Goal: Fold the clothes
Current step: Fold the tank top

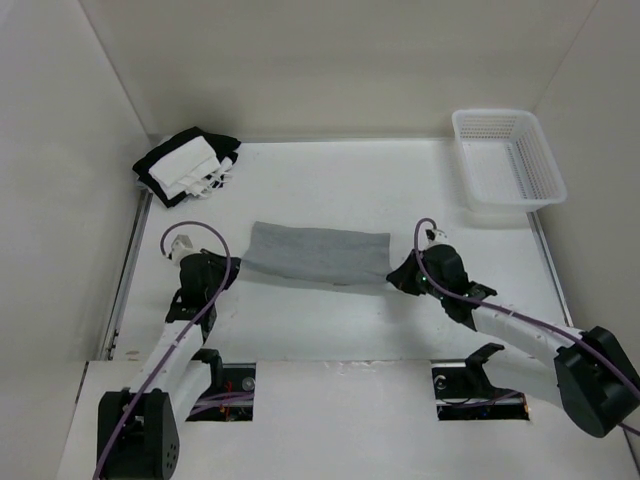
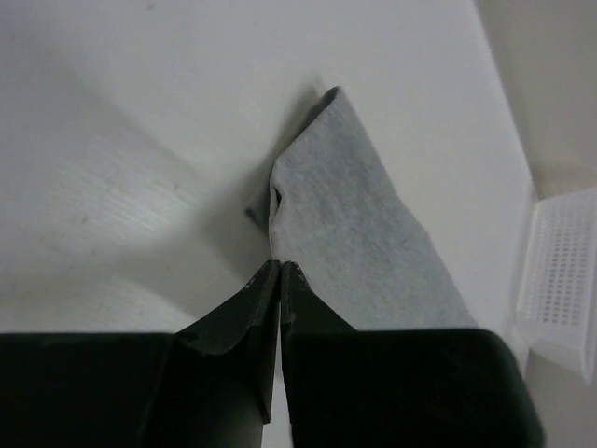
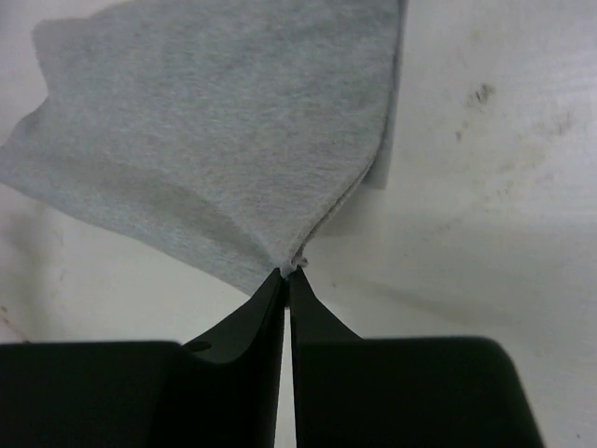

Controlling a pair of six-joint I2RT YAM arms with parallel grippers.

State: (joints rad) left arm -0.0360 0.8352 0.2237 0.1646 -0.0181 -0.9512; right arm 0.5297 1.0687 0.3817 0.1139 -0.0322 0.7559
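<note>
The grey shirt (image 1: 318,255) lies as a folded strip in the middle of the table (image 1: 330,190). The left gripper (image 2: 281,266) and right gripper (image 3: 287,273) are each clamped on a near corner (probably so it lifts evenly for the next fold).

white table (image 1: 330,200), scuffed in places; plain off-white walls (image 1: 330,60) on three sides; metal rail (image 1: 125,275) along left edge; soft even light.

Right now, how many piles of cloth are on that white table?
2. A plain light-grey knit garment is stretched out mid-table; a black-and-white fabric bundle sits far left. That bundle may hide several pieces.
</note>
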